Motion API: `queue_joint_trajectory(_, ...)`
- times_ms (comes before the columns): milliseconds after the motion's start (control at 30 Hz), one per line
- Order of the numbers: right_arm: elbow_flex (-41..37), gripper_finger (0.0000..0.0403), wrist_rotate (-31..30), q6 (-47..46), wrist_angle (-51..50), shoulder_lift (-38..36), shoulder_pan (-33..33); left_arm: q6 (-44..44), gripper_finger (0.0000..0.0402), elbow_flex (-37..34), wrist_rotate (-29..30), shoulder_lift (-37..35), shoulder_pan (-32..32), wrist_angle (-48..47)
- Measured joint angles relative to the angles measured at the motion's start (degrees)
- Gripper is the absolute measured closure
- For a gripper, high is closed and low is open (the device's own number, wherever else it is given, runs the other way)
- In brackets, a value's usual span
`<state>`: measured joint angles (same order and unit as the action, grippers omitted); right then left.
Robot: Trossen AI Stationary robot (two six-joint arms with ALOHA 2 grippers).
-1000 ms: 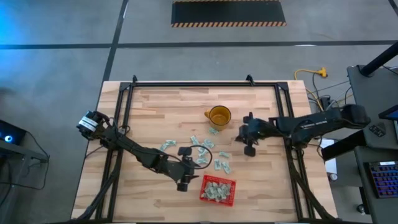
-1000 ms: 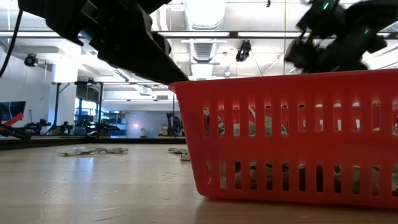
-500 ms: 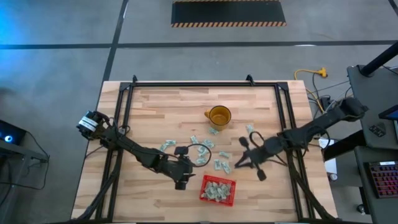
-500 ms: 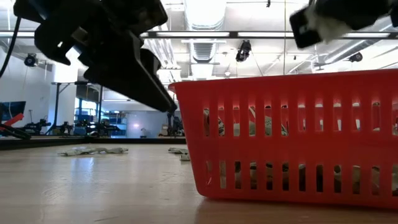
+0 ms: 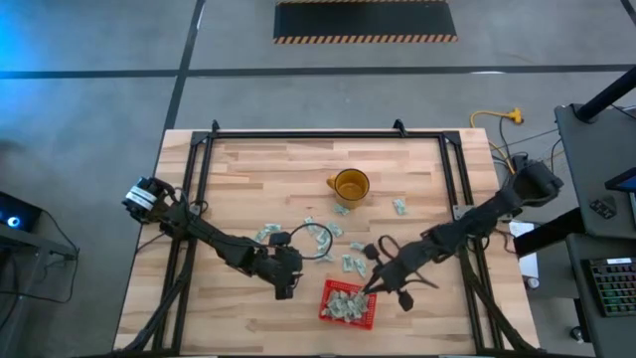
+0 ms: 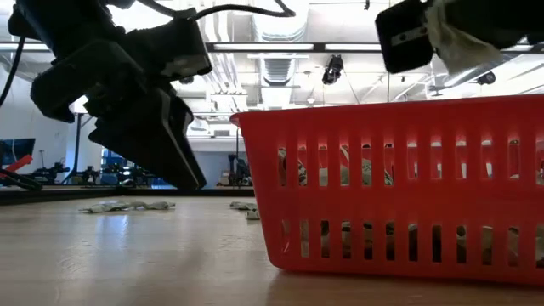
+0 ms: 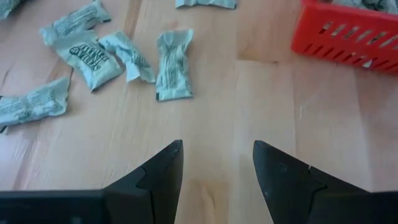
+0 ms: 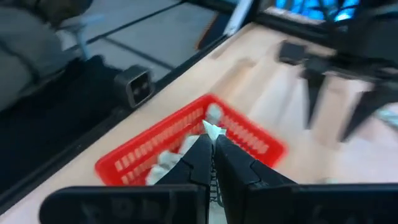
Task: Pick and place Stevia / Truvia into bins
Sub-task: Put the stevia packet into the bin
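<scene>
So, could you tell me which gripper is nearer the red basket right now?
The right gripper is nearer, at the red basket's rim, shut on a packet. The left gripper sits open beside the basket.

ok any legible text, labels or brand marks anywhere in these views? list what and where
None can be read.
Packets by the left gripper: dark print shows, too blurred to read.
Packet pinched in the right gripper over the red basket: no readable print.
Amber mug, table: no markings visible.
Striped floor mat: hazard stripes only, no words.
</scene>
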<state>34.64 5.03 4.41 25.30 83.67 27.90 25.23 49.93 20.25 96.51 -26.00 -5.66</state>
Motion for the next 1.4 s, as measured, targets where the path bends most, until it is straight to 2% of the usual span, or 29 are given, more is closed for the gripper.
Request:
queue_joint_trajectory(133,4.24,0.0394,2.81,0.41,-2.63,4.75,0.0,0.09,0.0224,0.0,0.0,-0.09,-0.27,-0.12)
queue_joint_trajectory(267,9.15,0.0394,2.87,0.26,-10.5,7.81,-0.04,0.94,0.0224,0.0,-0.01,-0.76,-0.74,-0.84)
queue_joint_trajectory(433,12.32,0.0388,3.03,-1.13,-13.14,10.14,-0.02,1.6,0.0224,-0.07,0.38,-2.21,-1.34,-2.51)
queue_joint_trajectory(733,12.75,0.031,2.98,-2.96,-16.19,9.12,0.21,1.4,0.0224,-0.51,1.27,-2.69,-1.59,-3.26)
queue_joint_trajectory(900,12.79,0.0278,2.54,-3.35,-18.79,7.02,0.37,1.38,0.0224,-0.57,2.19,-2.71,-1.51,-7.44)
queue_joint_trajectory(1000,12.98,0.027,0.36,-5.75,-21.26,5.36,0.8,1.38,0.0224,-0.57,5.5,-2.71,-1.49,-10.9)
queue_joint_trajectory(1133,13.13,0.027,-5.65,-8.07,-24.33,3.05,2.26,1.43,0.0224,-0.46,10.42,-2.77,-1.32,-16.8)
queue_joint_trajectory(1400,13.09,0.0282,-10.7,-11.4,-25.94,-0.05,5.98,4.46,0.0224,-1.02,12.38,-5.82,1.96,-28.0)
